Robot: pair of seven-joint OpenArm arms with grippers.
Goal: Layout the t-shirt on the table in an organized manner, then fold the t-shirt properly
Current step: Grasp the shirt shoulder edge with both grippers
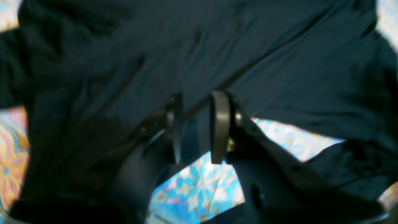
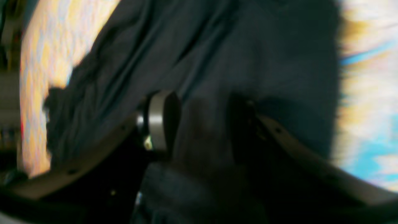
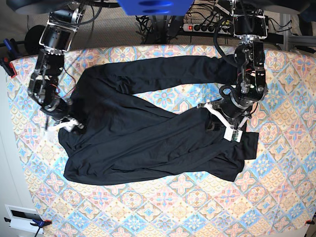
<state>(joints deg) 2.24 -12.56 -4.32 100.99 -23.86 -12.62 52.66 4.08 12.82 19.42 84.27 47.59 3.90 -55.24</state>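
- The t-shirt [image 3: 148,133] lies spread but creased across the table [image 3: 276,197], with 1 sleeve stretched along the far side.
- The left gripper [image 1: 196,127] has jaws narrowly apart above the fabric, with nothing between them.
- The right gripper [image 2: 202,124] stands apart over cloth at the opposite edge.
- Risk: thin fabric could slip out or bunch up.
- Both wrist views are blurred.

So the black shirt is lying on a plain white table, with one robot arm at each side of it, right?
Not quite: the table isn't plain white; its cloth has pastel blue, pink and cream floral tiles, as the base view shows. The black t-shirt does lie on it, one arm at each side.
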